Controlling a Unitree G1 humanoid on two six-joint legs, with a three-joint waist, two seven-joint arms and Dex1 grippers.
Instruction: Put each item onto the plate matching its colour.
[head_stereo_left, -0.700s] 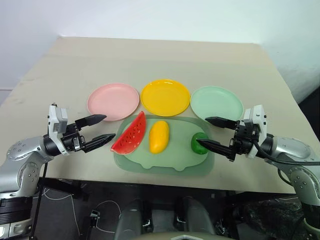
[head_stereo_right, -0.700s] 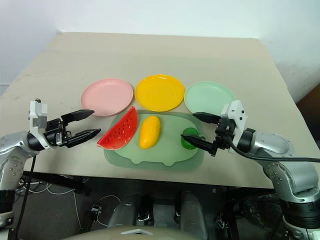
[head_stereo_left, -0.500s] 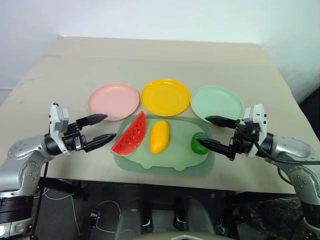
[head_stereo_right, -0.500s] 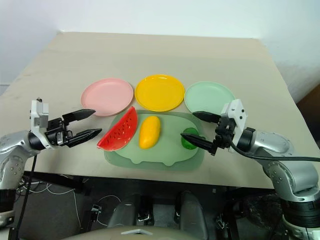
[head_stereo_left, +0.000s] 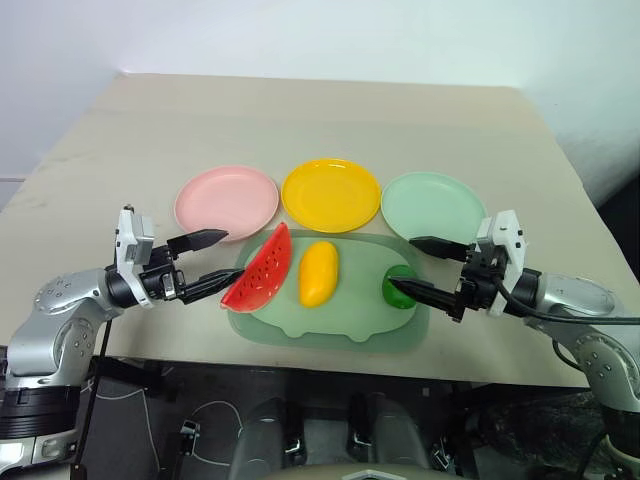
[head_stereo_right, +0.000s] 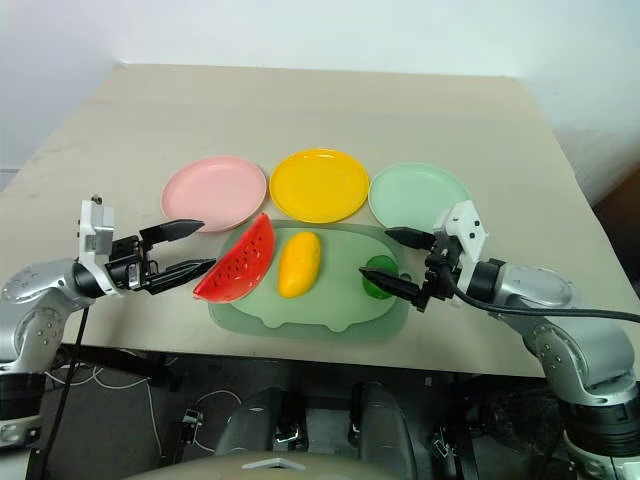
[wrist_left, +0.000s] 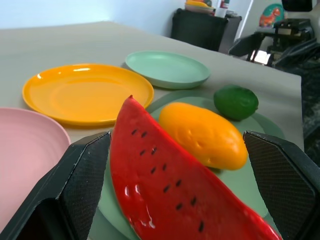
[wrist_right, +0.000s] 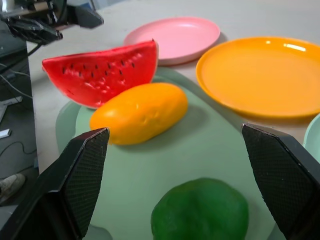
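Three toy fruits on pale green pig-shaped mat (head_stereo_left: 330, 318): red watermelon slice, yellow oval mango (head_stereo_left: 318, 272), round green fruit (head_stereo_left: 399, 287). Behind, pink round plastic plate (head_stereo_left: 226, 202), yellow plate (head_stereo_left: 331, 194), mint plate (head_stereo_left: 434, 207), all bare. Left gripper (head_stereo_left: 214, 261) spread wide beside slice; right gripper (head_stereo_left: 422, 268) spread wide flanking green fruit, gripping nothing.
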